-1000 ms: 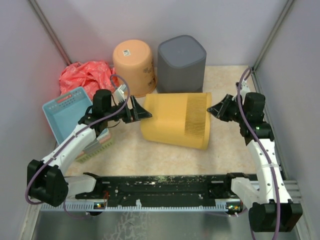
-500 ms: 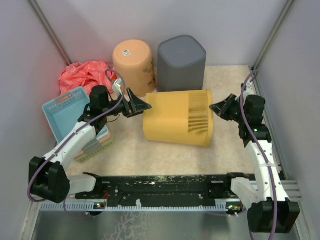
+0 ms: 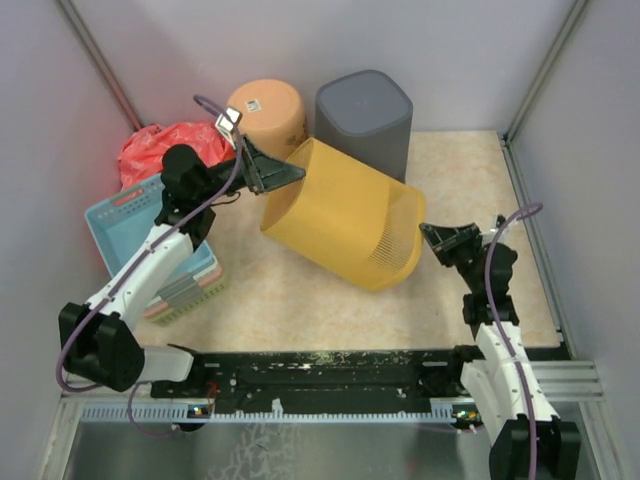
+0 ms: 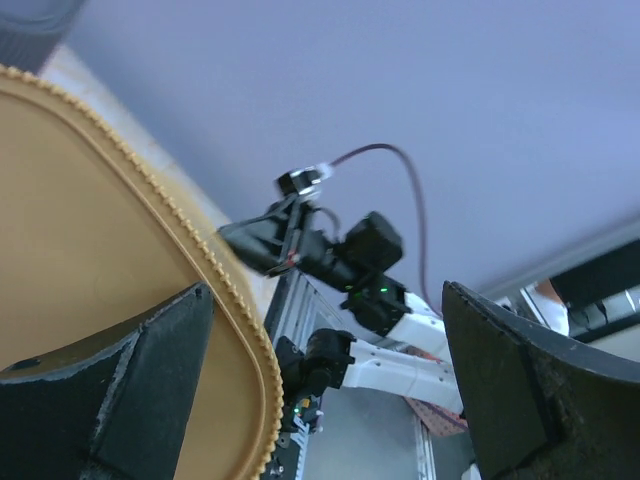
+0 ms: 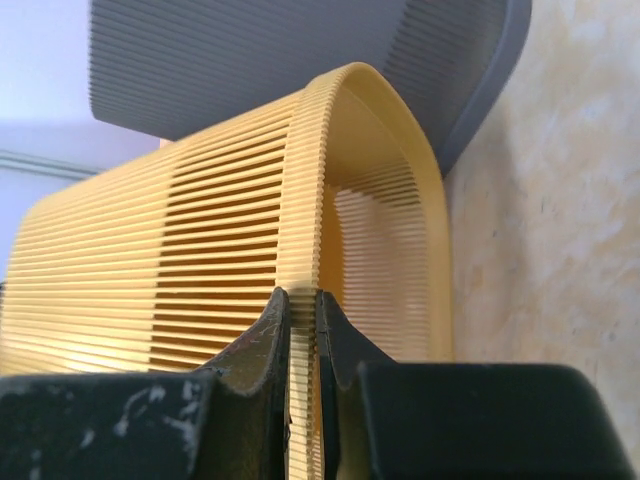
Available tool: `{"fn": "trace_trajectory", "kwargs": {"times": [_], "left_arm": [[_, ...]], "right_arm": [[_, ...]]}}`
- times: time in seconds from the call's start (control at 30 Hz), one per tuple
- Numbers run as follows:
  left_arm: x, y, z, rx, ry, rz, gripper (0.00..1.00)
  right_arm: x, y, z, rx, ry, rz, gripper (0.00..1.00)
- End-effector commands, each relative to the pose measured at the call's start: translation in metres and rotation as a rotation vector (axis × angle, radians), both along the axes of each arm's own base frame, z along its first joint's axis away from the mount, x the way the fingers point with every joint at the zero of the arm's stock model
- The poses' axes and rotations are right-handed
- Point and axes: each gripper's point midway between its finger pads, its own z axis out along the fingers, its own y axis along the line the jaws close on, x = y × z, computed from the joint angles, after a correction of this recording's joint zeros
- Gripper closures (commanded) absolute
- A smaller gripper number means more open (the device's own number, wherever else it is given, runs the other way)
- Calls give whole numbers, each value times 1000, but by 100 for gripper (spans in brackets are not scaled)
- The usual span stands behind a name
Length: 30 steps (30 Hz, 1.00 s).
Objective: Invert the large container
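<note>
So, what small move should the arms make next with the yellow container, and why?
Probably raise the left gripper a little higher, tipping the base up and over. The yellow container is tilted, its base end high against that open gripper, while the right gripper is shut on the rim low near the table, a likely pivot.

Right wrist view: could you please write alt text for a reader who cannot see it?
The right gripper is shut on the ribbed rim of the yellow container, seen from close up. A grey container is behind it, and the beige table shows on the right.
</note>
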Motion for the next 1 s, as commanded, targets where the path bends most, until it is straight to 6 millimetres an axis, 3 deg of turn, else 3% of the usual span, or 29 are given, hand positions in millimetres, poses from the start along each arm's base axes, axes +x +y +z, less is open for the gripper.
{"fn": "trace_trajectory", "kwargs": {"times": [0.0, 0.13, 0.3, 0.5, 0.6, 0.7, 0.83, 0.97], "left_arm": [[-40, -33, 16, -42, -64, -235, 0], [-46, -53, 6, -66, -37, -294, 0], [-54, -82, -1, -71, -33, -364, 0], [-50, -92, 8, -72, -92, -370, 0], [-44, -95, 15, -36, -138, -350, 0], [-40, -96, 25, -4, -187, -329, 0], [-37, -93, 40, 28, -271, -285, 0], [-34, -85, 42, 111, -323, -216, 0]], "right_arm": [[-22, 33, -11, 216, 31, 130, 100], [-22, 28, -20, 170, 59, 106, 94], [-19, 28, -26, 143, 81, 109, 78], [-17, 16, -31, -1, 128, 67, 56], [-14, -10, -27, -149, 179, -43, 39], [-21, -48, -30, -327, 287, -196, 25], [-31, -95, -14, -498, 370, -389, 21], [-38, -120, 16, -595, 359, -501, 21]]}}
